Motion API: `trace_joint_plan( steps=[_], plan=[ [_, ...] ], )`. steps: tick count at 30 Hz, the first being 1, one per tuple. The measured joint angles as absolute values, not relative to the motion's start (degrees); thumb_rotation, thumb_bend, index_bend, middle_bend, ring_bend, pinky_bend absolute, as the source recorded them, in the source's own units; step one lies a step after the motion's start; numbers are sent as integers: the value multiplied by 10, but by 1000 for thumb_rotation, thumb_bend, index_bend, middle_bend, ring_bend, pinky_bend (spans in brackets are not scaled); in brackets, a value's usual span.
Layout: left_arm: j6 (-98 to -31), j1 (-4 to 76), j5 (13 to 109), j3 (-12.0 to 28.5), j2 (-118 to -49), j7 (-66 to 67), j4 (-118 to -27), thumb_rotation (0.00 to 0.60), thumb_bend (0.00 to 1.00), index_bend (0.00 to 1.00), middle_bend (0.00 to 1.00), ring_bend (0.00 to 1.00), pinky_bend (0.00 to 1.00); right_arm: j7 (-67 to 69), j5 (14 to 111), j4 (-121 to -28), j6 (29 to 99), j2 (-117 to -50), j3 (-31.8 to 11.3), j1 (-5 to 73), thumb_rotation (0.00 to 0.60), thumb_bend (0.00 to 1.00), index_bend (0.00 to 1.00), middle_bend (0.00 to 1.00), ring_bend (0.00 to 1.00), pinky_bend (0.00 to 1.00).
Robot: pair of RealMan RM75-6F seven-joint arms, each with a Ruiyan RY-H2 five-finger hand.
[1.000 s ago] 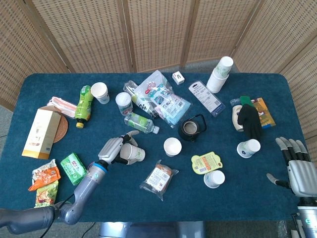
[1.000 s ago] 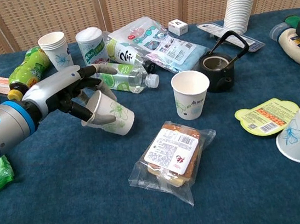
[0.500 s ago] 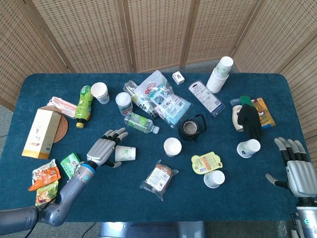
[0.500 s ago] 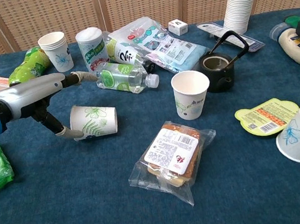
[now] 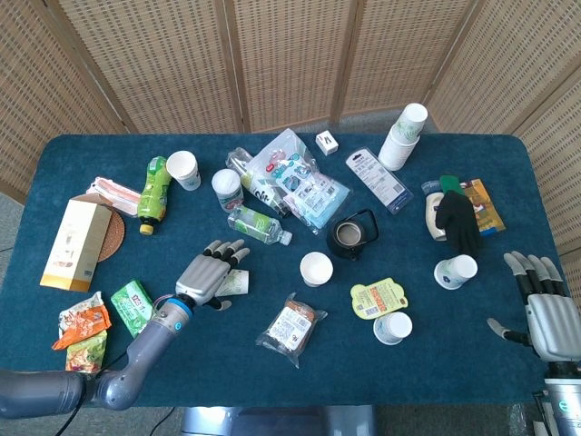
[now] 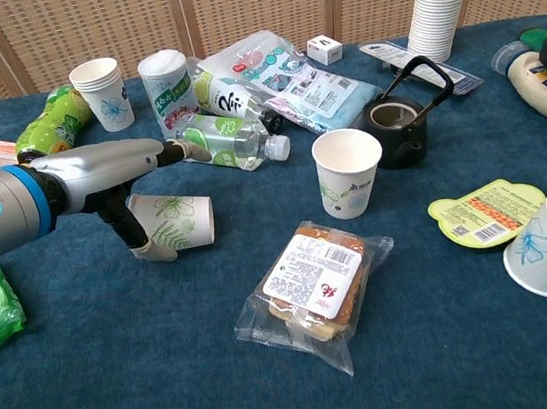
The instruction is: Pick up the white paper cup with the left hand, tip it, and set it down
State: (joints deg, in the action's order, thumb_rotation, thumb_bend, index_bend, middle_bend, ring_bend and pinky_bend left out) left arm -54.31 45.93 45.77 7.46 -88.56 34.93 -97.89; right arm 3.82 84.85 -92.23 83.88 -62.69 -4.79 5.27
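Released since before, white paper cup (image 6: 177,221) lies sideways, leaf-printed.

White paper cup with a green leaf print (image 6: 177,220) lies on its side on the blue cloth-covered table (image 6: 126,385). In the chest view its long axis runs roughly left-right, the narrower end toward the right, the wider end toward my left hand (image 6: 119,179). Printed wall faces up and toward the camera. No dents or creases that I can make out.

In the head view the cup (image 5: 235,282) is partly under my fingers (image 5: 221,252), only its right portion showing. My fingers stretch flat above it; my thumb reaches down at its near left edge. Whether they touch the wall, I cannot tell.
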Motion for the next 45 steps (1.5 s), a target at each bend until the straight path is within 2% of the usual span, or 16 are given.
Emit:
trace_joint_plan(
  steps=[10, 16, 21, 31, 40, 45],
  plan=[
    [-569, 512, 354, 76, -915, 427, -990, 600, 247, 33, 13, 0, 77, 55, 846, -923, 840, -622, -50, 52, 600, 0, 0, 0, 0, 0],
    [-613, 537, 314, 78, -937, 471, -985, 600, 248, 117, 145, 10, 173, 64, 842, -920, 838, -620, -52, 51, 600, 0, 0, 0, 0, 0],
    [-641, 546, 305, 79, -949, 485, -982, 600, 254, 180, 284, 121, 262, 67, 841, -918, 836, -620, -52, 52, 600, 0, 0, 0, 0, 0],
    [-662, 559, 273, 74, -970, 523, -968, 600, 281, 233, 354, 184, 298, 71, 841, -918, 837, -619, -53, 52, 600, 0, 0, 0, 0, 0],
    [-677, 560, 278, 74, -982, 528, -960, 600, 336, 292, 481, 289, 320, 79, 839, -917, 835, -617, -54, 52, 600, 0, 0, 0, 0, 0],
    [-684, 557, 288, 74, -984, 526, -960, 600, 350, 294, 484, 296, 324, 78, 839, -917, 834, -617, -53, 52, 600, 0, 0, 0, 0, 0]
  ],
)
